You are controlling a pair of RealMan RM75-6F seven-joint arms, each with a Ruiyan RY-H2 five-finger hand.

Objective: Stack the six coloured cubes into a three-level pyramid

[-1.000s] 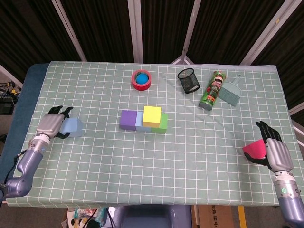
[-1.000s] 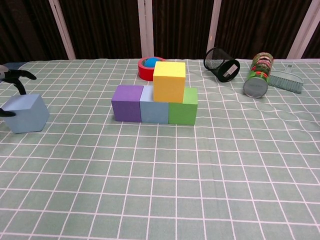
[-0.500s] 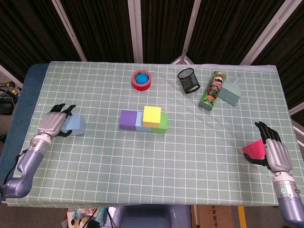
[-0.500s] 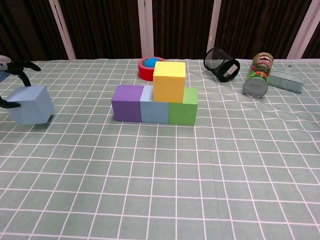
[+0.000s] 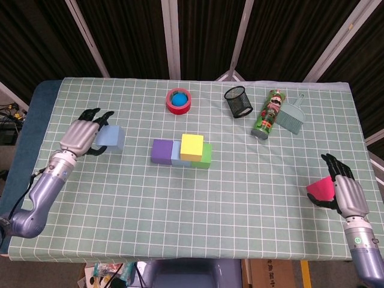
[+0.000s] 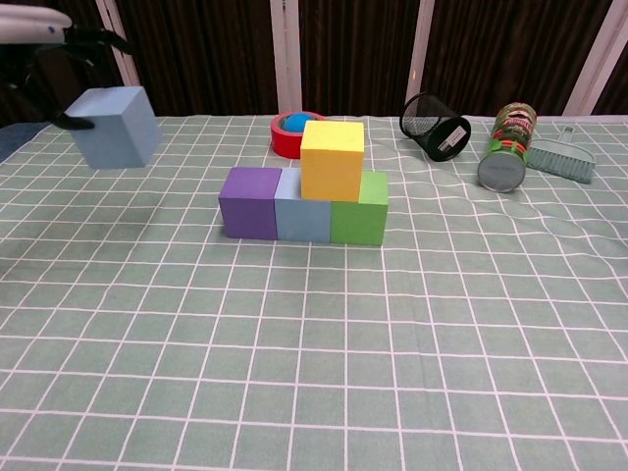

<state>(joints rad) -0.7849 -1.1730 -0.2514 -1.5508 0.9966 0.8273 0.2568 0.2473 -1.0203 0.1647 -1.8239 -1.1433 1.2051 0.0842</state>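
Observation:
A purple cube (image 5: pixel 161 152), a light blue cube (image 6: pixel 302 205) and a green cube (image 5: pixel 206 155) stand in a row at the table's middle. A yellow cube (image 5: pixel 192 147) sits on top, over the blue and green ones. My left hand (image 5: pixel 81 135) grips a pale blue cube (image 5: pixel 111 137) and holds it in the air left of the row; the chest view shows that cube (image 6: pixel 118 126) well above the cloth. My right hand (image 5: pixel 345 189) holds a pink cube (image 5: pixel 321 189) near the table's right edge.
At the back stand a red tape roll with a blue ball (image 5: pixel 179 99), a black mesh cup (image 5: pixel 239 101) lying tilted, a green can (image 5: pixel 267 113) on its side and a small grey brush (image 5: pixel 291 115). The green checked cloth (image 5: pixel 240 204) covers the table.
My left hand has lifted the pale blue cube off the cloth and carried it up and rightward toward the row. The right hand and pink cube have stayed put.

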